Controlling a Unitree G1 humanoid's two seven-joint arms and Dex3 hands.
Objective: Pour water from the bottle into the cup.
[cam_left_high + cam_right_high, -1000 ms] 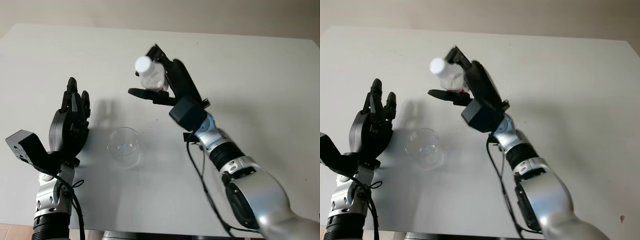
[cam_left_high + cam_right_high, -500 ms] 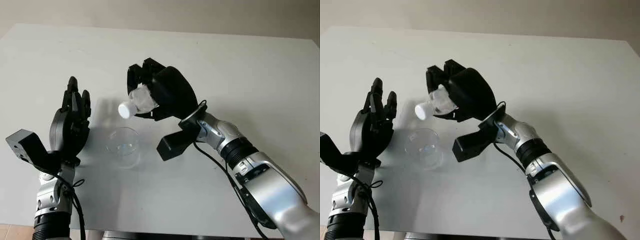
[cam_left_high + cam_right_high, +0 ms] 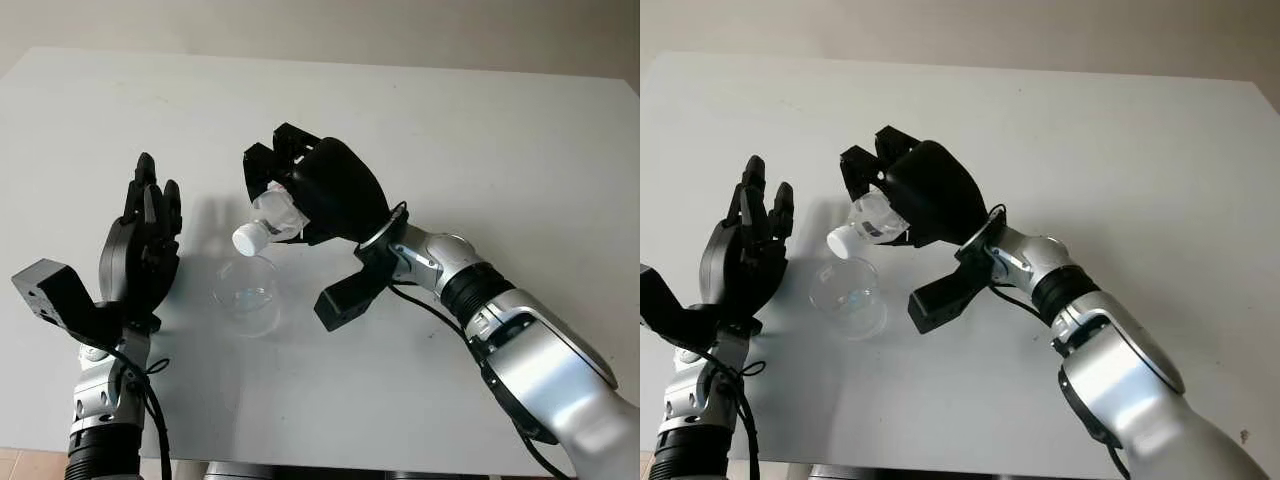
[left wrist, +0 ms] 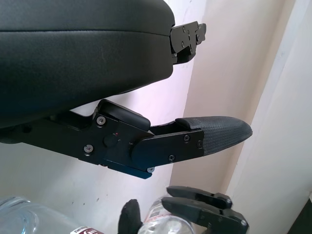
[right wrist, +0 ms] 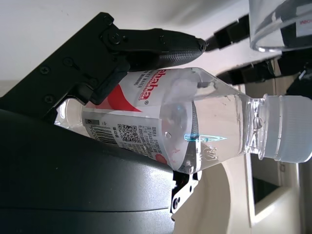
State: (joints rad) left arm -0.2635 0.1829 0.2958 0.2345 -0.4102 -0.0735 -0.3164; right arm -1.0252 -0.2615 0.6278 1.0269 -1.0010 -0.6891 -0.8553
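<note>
Gripping the bottle (image 3: pixel 275 215), the right robot hand (image 3: pixel 318 192) sits above the middle of the desk (image 3: pixel 520 140), fingers wrapped tight around the bottle's body. The bottle is tipped over, mouth end pointing down and to the left, with its white cap (image 3: pixel 246 239) still on. That cap hangs just above the far rim of the cup (image 3: pixel 246 294); I can't tell if it actually touches the rim.

In the right wrist view the bottle (image 5: pixel 185 124) lies across the palm, one black finger (image 5: pixel 156 41) pressing over the label and the shell of the hand on the other side. There's clear water inside, sitting toward the neck end, and the cap (image 5: pixel 290 127) is plainly screwed on. A bit of the cup's rim (image 5: pixel 280 22) peeks in beyond the cap.

The cup is clear and stands upright on the desk, a bit nearer and left of the right hand. It's hard to tell whether it has anything in it.

The left robot hand (image 3: pixel 142 245) is open and holds nothing, held about level to the left of the cup and apart from it, palm turned toward the cup. In the left wrist view its finger (image 4: pixel 214 134) reaches out into free air, with the bottle and the right hand's fingers (image 4: pixel 204 204) beyond it.
</note>
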